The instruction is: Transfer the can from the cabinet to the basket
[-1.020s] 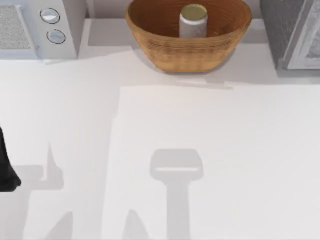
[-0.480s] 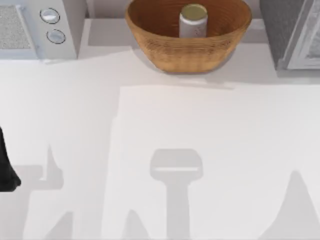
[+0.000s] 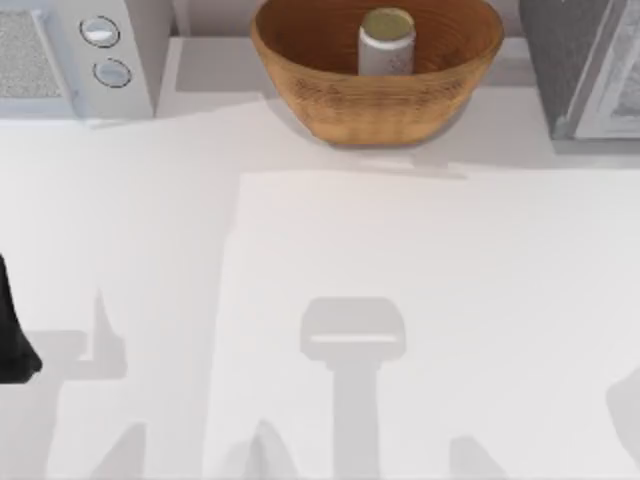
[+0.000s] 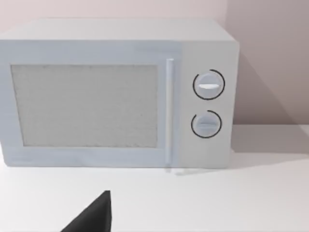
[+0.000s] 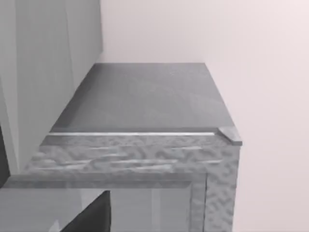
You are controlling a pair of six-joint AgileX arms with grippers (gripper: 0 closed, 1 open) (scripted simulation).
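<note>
The can (image 3: 386, 40) is seen standing upright inside the basket (image 3: 375, 100), well apart from the cabinet (image 3: 585, 65), so the transfer is judged done; only parking the arms remains. The left arm (image 3: 12, 330) is parked at the table's left edge; jaw states cannot be told

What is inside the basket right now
The can stands upright inside the basket, near its back. The basket's front wall hides the can's base and the floor beneath it.
</note>
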